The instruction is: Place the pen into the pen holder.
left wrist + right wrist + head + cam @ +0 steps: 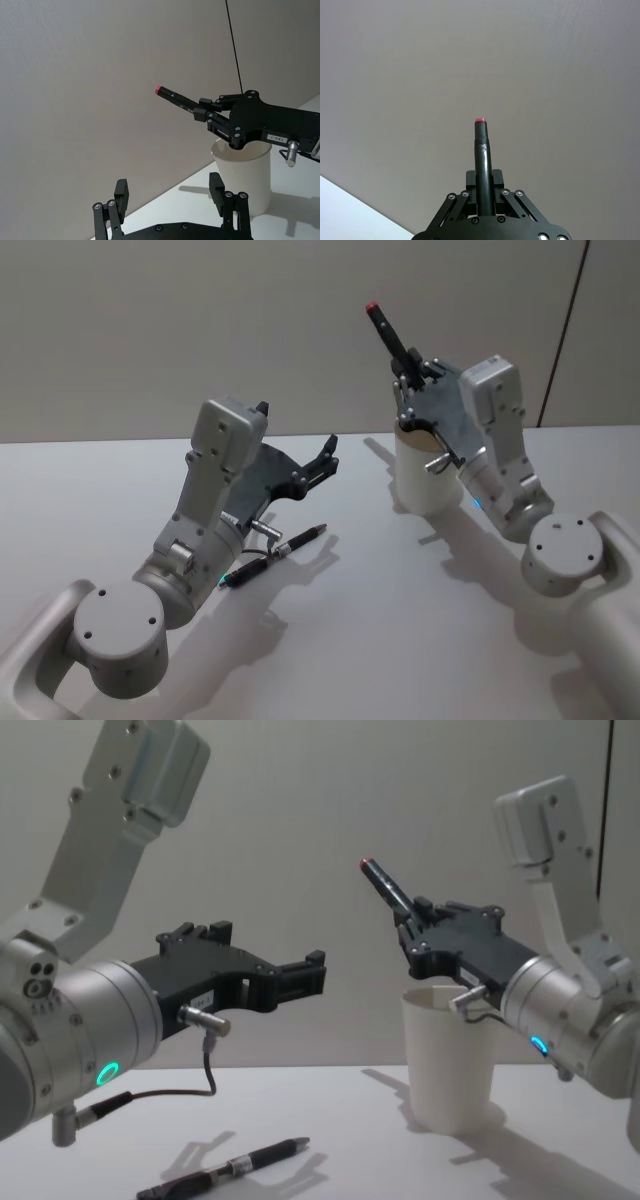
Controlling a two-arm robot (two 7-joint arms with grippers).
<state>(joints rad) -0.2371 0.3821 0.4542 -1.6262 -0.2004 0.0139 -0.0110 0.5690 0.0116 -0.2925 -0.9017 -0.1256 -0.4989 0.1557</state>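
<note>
Here, right hand (413,918) grips black, red-tipped pen (385,886).

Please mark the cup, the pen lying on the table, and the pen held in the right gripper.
cup (448,1065), chest view, on its side wall.
lying pen (230,1167), chest view, mid barrel.
held pen (388,337), head view, mid barrel.

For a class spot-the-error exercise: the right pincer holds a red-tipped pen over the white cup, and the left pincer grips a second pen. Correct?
No: the left pincer is open and empty; the second pen lies on the table below it, as the chest view shows.
</note>
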